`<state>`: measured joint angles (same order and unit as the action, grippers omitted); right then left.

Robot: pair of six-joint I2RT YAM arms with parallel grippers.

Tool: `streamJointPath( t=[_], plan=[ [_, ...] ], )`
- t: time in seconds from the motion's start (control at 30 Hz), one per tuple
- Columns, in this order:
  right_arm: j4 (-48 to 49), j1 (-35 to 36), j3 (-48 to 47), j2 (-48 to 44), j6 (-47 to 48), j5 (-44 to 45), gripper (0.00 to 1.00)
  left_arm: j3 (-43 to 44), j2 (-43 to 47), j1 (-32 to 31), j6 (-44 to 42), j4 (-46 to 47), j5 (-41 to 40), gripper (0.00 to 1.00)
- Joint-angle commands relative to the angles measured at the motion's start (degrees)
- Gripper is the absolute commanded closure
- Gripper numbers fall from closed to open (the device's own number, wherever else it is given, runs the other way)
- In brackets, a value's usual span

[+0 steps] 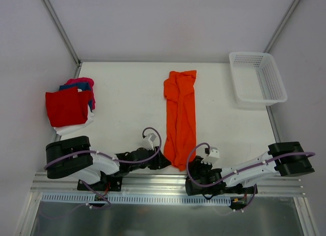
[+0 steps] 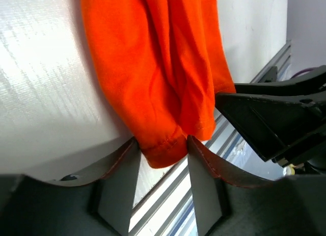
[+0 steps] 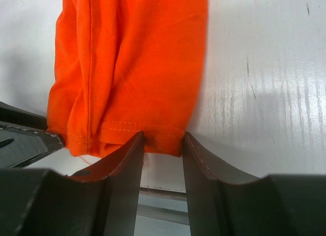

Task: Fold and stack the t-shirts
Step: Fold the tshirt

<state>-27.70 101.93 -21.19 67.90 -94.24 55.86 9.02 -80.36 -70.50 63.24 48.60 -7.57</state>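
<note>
The orange t-shirt (image 1: 180, 119) lies mid-surface as a long narrow strip, running from the near edge toward the far side, so I judge its lengthwise folds done and the crosswise folds not yet made. Its near hem sits right at the near edge of the surface (image 1: 127, 103), just above the aluminium rail (image 1: 153, 182). My left tool (image 2: 162, 144) has its fingers half-closed around the near-left corner of that hem, with cloth filling the gap, but I cannot tell whether it has truly clamped. My right tool (image 3: 163, 139) is partly closed too, and has its fingers still apart around the hem at the near-right corner. The two tools stand just beside each other, so I would watch for them colliding. On the left of the surface a red t-shirt (image 1: 65, 106) tops a loose pile over blue (image 1: 74, 86), magenta-pink (image 1: 81, 81) and white (image 1: 71, 128) ones. That pile looks done, leaving the orange one to join it. Bare surface lies between strip and pile, and toward the white mesh basket (image 1: 257, 78) at the far right, giving room to carry the hem forward.
</note>
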Motion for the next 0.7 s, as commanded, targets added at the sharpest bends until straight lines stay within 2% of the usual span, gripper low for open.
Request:
streamJointPath(
  t=[0.0,0.13,0.23,0.27,0.3,0.33,0.4,0.67],
  plan=[
    [-0.25,0.29,0.36,-0.13,-0.51,-0.31,0.61,-1.02,-3.57,-0.17,-2.86,-12.3,-0.16,0.67],
    [-0.33,0.29,0.54,-0.13,-0.77,-0.4,0.62,-0.76,-5.86,-0.25,-2.34,-10.28,0.72,0.83],
    [-0.33,0.29,0.54,-0.05,-0.86,-0.4,0.64,-0.75,-7.18,-0.25,-1.98,-9.31,1.25,0.88],
    [-0.33,0.29,0.62,0.04,-0.95,-0.4,0.65,-0.67,-7.7,-0.25,-1.9,-9.05,1.33,0.93],
    [-0.33,0.29,0.62,0.13,-1.04,-0.4,0.68,-0.58,-7.8,-0.25,-1.9,-9.05,1.42,0.96],
    [-0.33,0.29,0.62,0.3,-1.21,-0.4,0.8,-0.49,-7.88,-0.25,-1.9,-9.05,1.42,1.0],
    [-0.77,0.29,0.71,0.3,-2.09,-0.48,0.98,-0.49,-7.8,-0.25,-1.9,-9.14,1.42,1.0],
    [-6.57,1.16,-5.25,2.49,-0.6,-0.66,0.99,1.18,-3.85,-2.09,-1.98,-14.75,0.99,1.0]
  ],
)
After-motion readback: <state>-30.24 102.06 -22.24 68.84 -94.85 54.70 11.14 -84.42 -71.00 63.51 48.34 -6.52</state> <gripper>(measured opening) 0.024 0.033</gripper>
